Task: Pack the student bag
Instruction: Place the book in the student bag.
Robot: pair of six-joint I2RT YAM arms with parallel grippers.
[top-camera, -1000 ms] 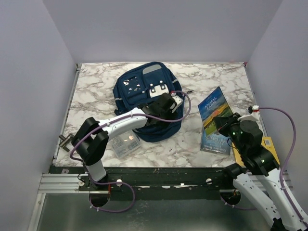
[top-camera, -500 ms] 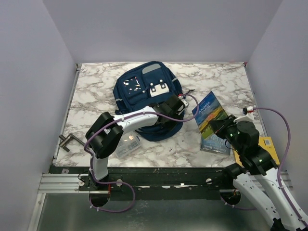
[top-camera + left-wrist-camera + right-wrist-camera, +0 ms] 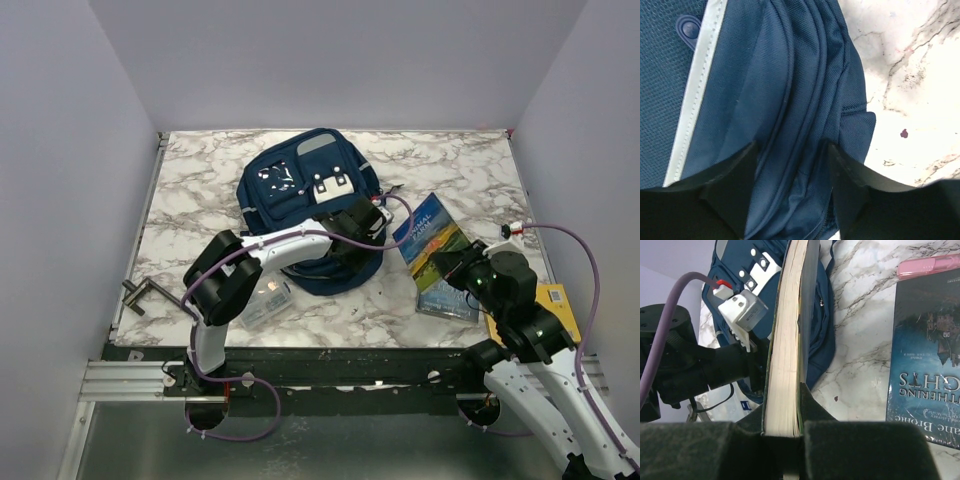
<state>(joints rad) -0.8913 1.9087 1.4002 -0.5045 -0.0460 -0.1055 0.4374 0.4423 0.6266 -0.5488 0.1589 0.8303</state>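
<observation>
The navy blue fabric backpack (image 3: pixel 300 190) lay at the far centre of the white marbled table (image 3: pixel 190 180). The left gripper (image 3: pixel 790 147) stood wide over its near right side. The right gripper (image 3: pixel 785 412) clamped a landscape-covered paperback book (image 3: pixel 430 240), tilted just right of the backpack.

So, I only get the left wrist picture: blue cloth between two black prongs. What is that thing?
Observer: A backpack, lying flat on a marble table. The left claw is at the edge nearer the other arm.
Operator: What is that other arm doing?
Observer: The right claw grips a book on edge, beside the backpack.
Operator: Anything else to pack?
Observer: A second book lies flat on the table.
</observation>
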